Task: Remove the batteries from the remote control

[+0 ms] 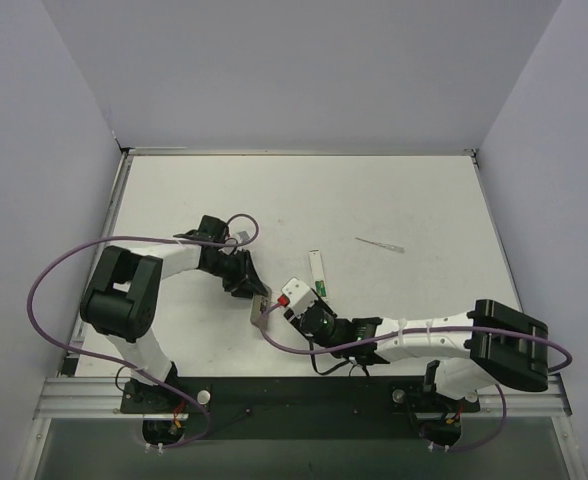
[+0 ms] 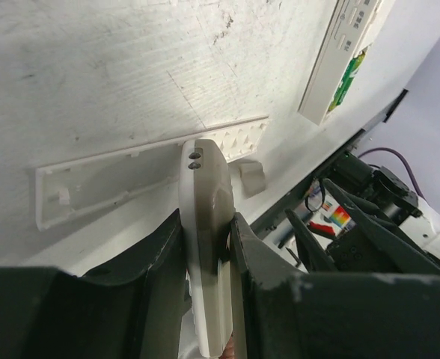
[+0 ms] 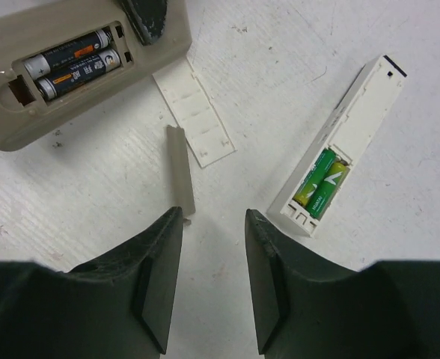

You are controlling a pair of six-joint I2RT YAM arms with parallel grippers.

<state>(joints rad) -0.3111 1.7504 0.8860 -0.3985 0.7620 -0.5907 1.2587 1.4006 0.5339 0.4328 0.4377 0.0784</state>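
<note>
My left gripper [image 2: 206,247] is shut on the tan-grey remote control [image 2: 209,217], holding it on edge over the table. In the right wrist view the remote control [image 3: 70,75] shows its open compartment, with two dark batteries [image 3: 74,63] lying side by side inside. One left finger [image 3: 149,19] presses its far edge. My right gripper [image 3: 214,217] hovers open just short of it, with nothing held between its fingers. From above, the right gripper [image 1: 286,308] sits close beside the remote control [image 1: 259,308].
A white remote [image 3: 347,134] lies to the right with two green batteries [image 3: 321,183] in its open bay. A white cover [image 3: 194,116] lies flat and a grey cover [image 3: 179,168] stands on edge between the remotes. A thin stick [image 1: 379,244] lies further back.
</note>
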